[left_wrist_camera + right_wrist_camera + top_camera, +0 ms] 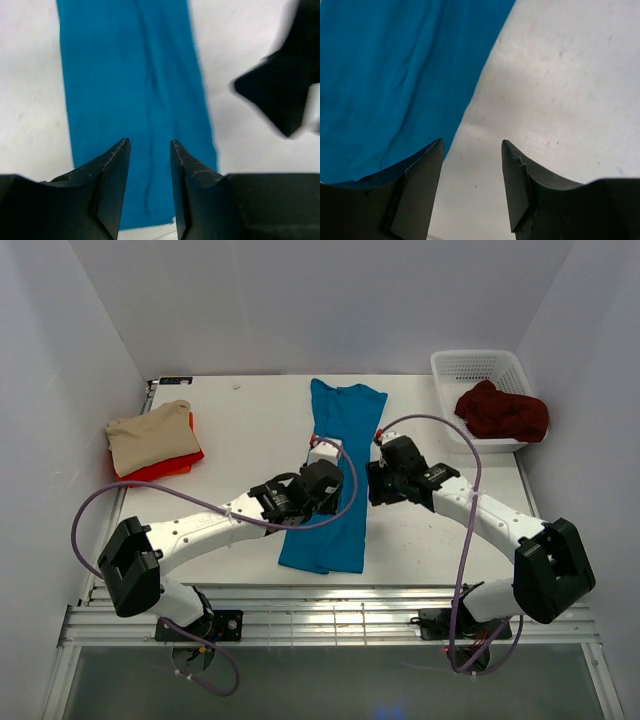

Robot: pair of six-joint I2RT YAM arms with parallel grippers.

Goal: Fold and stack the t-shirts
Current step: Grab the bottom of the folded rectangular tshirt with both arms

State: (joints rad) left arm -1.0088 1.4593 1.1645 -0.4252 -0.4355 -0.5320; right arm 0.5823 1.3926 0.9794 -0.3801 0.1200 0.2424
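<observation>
Top view: the teal shirt (343,415) lies as a long folded strip down the middle of the table (250,420), running from 12 to 6 o'clock. The left hand (318,475) hangs over its 9 o'clock edge, and the right hand (385,475) is just off its 3 o'clock edge.

Left wrist view: the fingers are partly parted and grip nothing. The shirt lies beneath them and stretches toward 12 o'clock.

Right wrist view: the fingers are parted wider and are empty, over bare table. The shirt's edge is at 10 o'clock.

table (250,425): white | teal t-shirt (342,420): flat, centre | red t-shirt (168,471): left | basket (476,359): far right
</observation>
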